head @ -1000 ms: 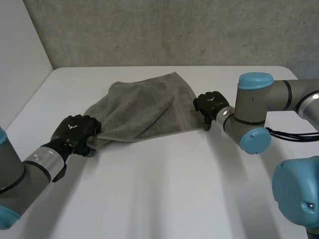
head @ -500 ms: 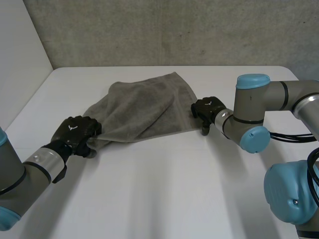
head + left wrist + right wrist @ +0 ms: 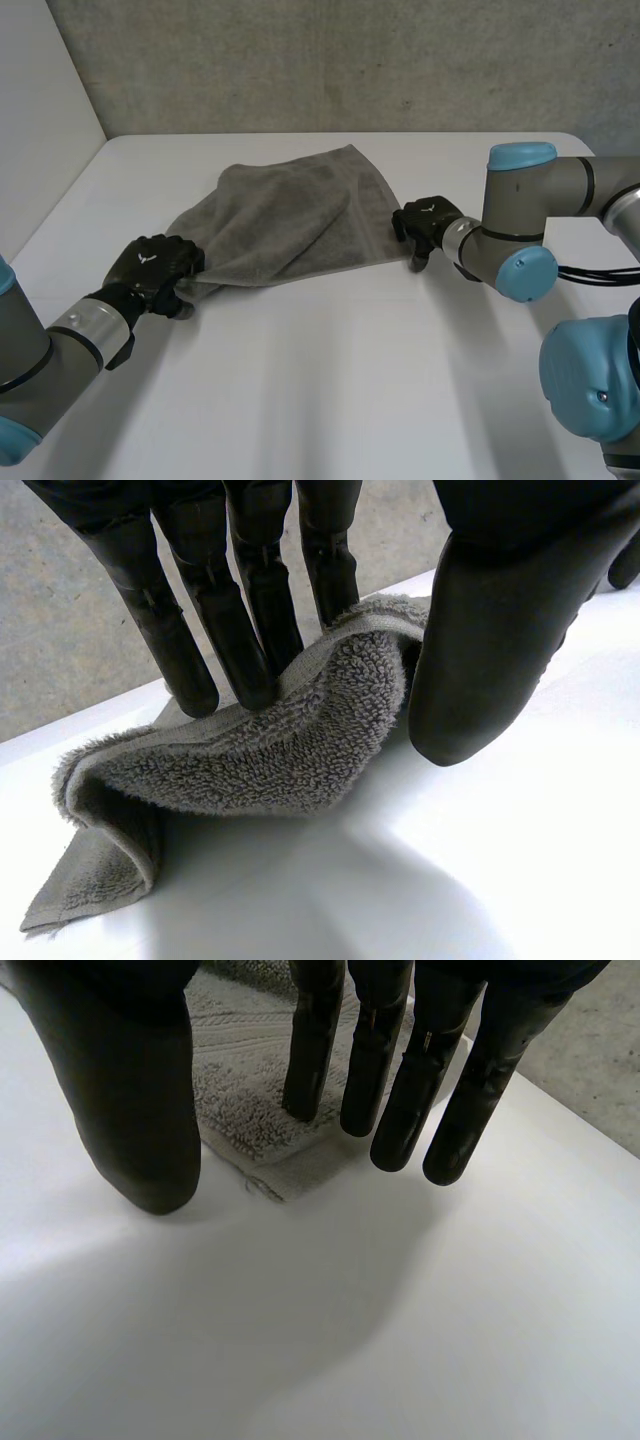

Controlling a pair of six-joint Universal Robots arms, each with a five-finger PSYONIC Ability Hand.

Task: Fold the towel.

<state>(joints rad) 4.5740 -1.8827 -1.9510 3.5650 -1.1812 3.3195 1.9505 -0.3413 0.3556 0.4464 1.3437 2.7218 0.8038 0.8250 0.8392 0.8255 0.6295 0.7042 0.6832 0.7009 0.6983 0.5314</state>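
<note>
Table: white, carrying one item.

Towel: grey terry, lying on the far middle of the table, between my two hands. It is not flat. The left part is bunched, and one layer laps over another along a slanting ridge. No fold with matched edges is visible. I judge the task to be at an early stage: the cloth is gathered, not folded.

Left arm: reaches in from the near left side. Right arm: reaches in from the right side.

Left hand: at the near left corner of the towel. In the left wrist view my fingers lie on top of a rolled-over edge and my thumb presses from the opposite side. The cloth is pinched between them, so this corner is secured.

Right hand: at the near right corner of the towel. In the right wrist view the fingers are straight and set apart from the thumb. Two fingertips are over the hemmed corner; the others stand over bare table. Nothing is gripped.

Remaining, as I judge it:
1. Take the right corner.
2. Carry both near corners over to the far edge.
3. Align the edges and flatten the layers.
</note>
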